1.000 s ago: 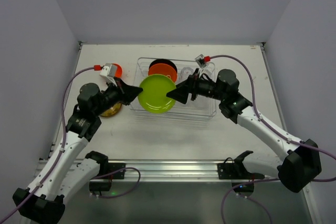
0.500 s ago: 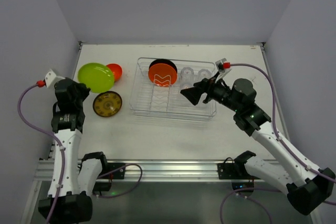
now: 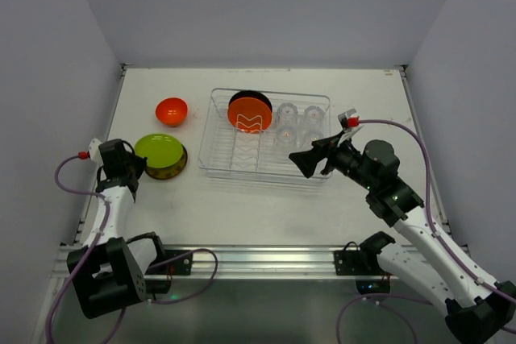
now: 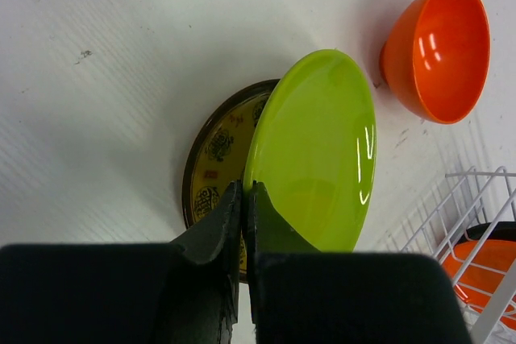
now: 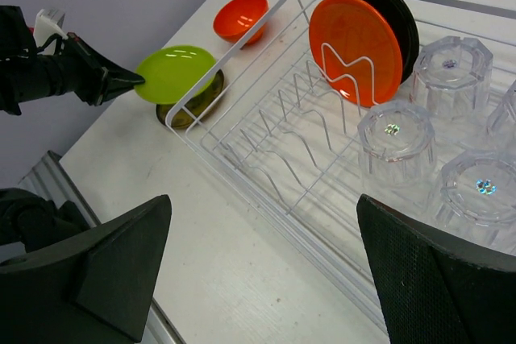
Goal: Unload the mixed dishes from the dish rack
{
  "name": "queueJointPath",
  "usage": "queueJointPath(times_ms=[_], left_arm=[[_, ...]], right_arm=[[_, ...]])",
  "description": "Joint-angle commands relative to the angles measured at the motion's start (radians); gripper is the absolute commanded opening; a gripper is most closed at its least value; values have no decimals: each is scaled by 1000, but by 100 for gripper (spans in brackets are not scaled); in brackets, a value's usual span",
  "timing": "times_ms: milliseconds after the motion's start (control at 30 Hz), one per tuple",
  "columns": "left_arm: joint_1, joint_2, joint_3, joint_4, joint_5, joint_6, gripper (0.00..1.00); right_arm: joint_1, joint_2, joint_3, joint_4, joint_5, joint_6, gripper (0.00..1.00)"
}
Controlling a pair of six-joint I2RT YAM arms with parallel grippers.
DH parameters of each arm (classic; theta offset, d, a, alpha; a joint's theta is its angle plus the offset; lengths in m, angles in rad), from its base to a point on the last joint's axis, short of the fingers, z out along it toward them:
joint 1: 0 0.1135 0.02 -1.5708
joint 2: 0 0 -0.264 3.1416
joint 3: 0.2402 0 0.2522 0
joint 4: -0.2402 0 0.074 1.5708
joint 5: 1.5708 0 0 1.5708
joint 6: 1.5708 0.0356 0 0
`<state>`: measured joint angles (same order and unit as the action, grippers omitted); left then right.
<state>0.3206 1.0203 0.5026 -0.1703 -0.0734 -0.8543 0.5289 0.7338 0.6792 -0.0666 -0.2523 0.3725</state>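
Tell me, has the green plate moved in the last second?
Yes. The green plate went left, from over the rack to above the brown plate beside it, pinched by the left gripper.

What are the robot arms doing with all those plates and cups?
They are emptying a dish rack. The left gripper is pinching the rim of a green plate, holding it tilted just over a brown plate on the table, beside an orange bowl. The right gripper is open and holds nothing, hovering by the rack's near edge. An orange plate, a black plate and four clear cups are left in the rack.
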Motion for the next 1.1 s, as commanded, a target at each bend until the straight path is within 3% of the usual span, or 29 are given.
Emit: queueJointPath(times_ms=[0,167,233,267,300,533,800,1067], left_arm=[[6,3,-30,152,14,-12,0],[-2,40,-61,204,14,4,0],[-2,53,-56,204,17,21,6],[-3,55,-52,201,26,29,14],[-2,55,-44,195,27,34,34],[-40,3,-4,97,34,99,99],[-115,-43,94,-56,41,167,100],[-261,-175,356,-356,69,403,100]], right_arm=[[-3,6,-6,21,-8,-26,99],[-4,-1,-12,24,-8,-29,99],[-4,3,-12,27,-10,-29,99],[-4,4,-12,27,-10,-27,99],[-4,7,-12,27,-7,-30,99],[-4,50,2,22,11,-38,99],[-3,191,140,-58,59,-104,99],[-3,585,477,-143,149,-334,98]])
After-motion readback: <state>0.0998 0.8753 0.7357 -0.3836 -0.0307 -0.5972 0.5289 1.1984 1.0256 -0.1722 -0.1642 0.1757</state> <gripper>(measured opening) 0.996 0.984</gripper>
